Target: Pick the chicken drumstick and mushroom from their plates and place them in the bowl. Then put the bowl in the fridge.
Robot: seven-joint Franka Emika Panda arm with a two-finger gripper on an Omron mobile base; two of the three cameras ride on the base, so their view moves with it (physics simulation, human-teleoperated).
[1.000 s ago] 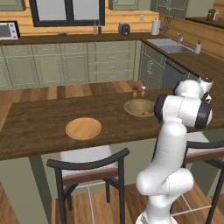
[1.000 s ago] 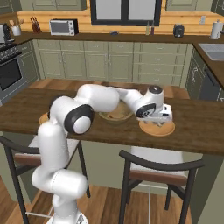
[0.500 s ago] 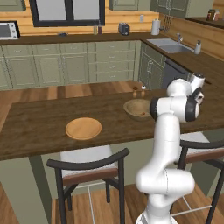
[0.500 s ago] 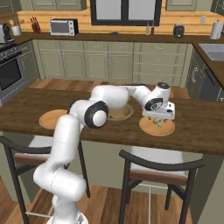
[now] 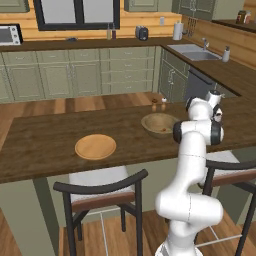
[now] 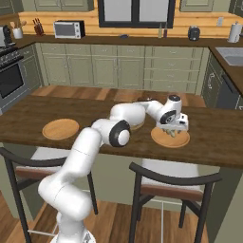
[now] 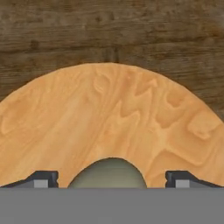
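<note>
A pale grey-green mushroom lies on the right plate, low between my open gripper's two dark fingertips. In the right base view the gripper points down over that plate, just above the mushroom. The tan bowl stands left of it, partly behind my arm. A small brown shape lies inside the bowl; I cannot tell whether it is the drumstick. The left plate is bare. The fridge is out of view.
The wooden island counter carries everything. Two small items stand at its far edge behind the bowl. Dark-framed stools stand along the near side. Green-grey cabinets and a sink line the back walls.
My arm has folded closer over the right plate, and the hand has settled a little lower above the mushroom. Plates and bowl have not moved.
</note>
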